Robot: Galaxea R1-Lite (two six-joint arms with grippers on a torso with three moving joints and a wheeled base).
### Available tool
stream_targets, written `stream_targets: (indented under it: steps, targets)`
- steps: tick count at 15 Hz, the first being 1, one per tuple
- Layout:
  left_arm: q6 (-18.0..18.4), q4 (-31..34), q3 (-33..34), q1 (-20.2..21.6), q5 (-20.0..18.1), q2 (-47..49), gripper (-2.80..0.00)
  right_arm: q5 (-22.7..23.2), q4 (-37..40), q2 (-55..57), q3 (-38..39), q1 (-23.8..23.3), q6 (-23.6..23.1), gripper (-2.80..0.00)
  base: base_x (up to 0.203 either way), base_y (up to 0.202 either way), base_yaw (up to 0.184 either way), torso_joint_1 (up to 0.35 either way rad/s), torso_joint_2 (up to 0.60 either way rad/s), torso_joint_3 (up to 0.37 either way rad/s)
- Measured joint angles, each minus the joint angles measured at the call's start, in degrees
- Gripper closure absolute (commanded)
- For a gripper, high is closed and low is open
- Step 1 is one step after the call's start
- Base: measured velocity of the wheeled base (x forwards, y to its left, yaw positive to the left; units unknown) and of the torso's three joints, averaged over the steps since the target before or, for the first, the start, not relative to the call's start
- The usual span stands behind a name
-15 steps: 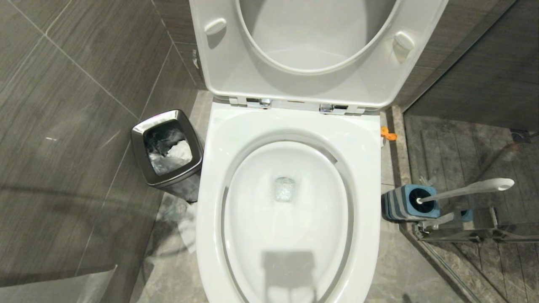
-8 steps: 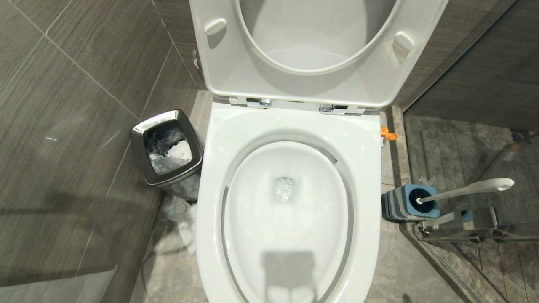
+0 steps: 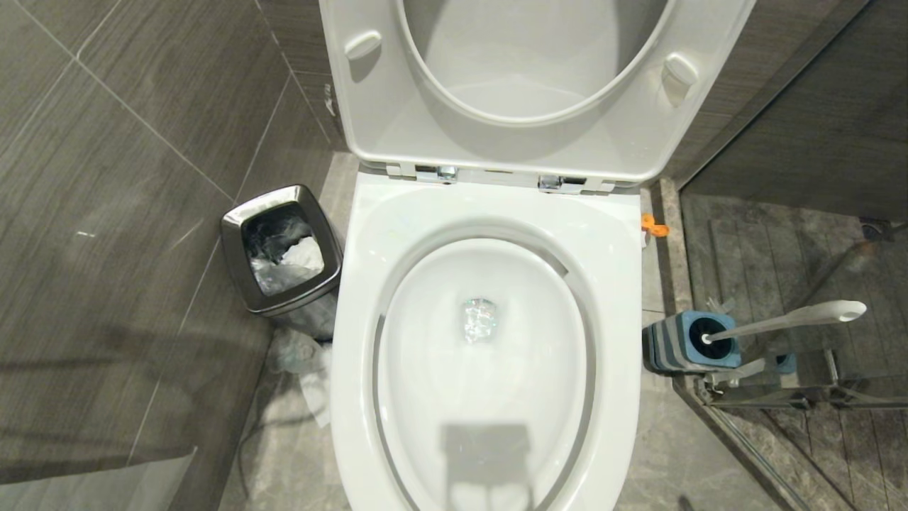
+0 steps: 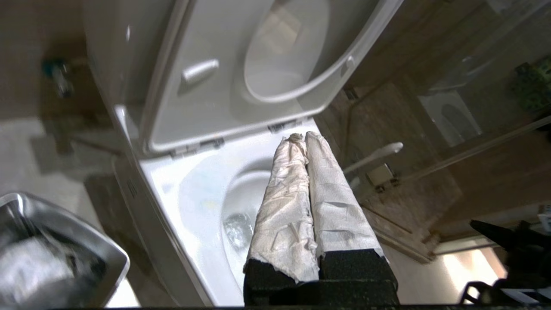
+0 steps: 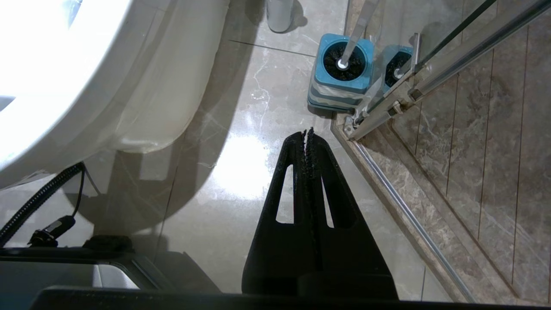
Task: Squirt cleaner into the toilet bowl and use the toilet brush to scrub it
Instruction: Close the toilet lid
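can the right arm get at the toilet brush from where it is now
Probably yes. The right gripper hangs shut above bare floor, and the toilet brush stands in its holder just ahead, nothing between them. The glass door frame crowds one side.

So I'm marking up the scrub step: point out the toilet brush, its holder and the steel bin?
toilet brush point(image 3: 794, 318): head view, mid handle.
holder point(image 3: 663, 348): head view, striped side wall.
steel bin point(image 3: 237, 220): head view, rim's left corner.
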Motion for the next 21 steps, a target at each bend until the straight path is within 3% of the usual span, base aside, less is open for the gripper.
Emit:
stream_targets:
  steps: [2, 8, 11, 16, 21]
  targets:
    - [0.2, -6.0, 0.6, 0.4, 0.0, 1.2, 0.0, 0.0, 0.0, 0.0, 0.0, 0.0, 0.0, 0.0, 0.0, 0.0, 0.0, 0.0, 0.0, 0.0]
    - [0.6, -7.7, -4.9, 1.3, 1.7, 10.6, 0.0, 0.0, 0.0, 0.0, 0.0, 0.0, 0.0, 0.0, 0.0, 0.0, 0.0, 0.0, 0.0, 0.0]
    - [4.3, -11.5, -10.3, 1.5, 3.5, 15.2, 0.0, 0.0, 0.0, 0.0, 0.0, 0.0, 0.0, 0.0, 0.0, 0.0, 0.0, 0.0, 0.0, 0.0]
    - [4.8, -6.0, -19.7, 0.9, 6.4, 20.5, 0.0, 0.0, 0.0, 0.0, 0.0, 0.0, 0.0, 0.0, 0.0, 0.0, 0.0, 0.0, 0.0, 0.0]
    - [4.9, -8.0, -22.6, -2.6, 12.6, 26.3, 0.0, 0.0, 0.0, 0.0, 0.0, 0.0, 0.0, 0.0, 0.0, 0.0, 0.0, 0.0, 0.0, 0.0]
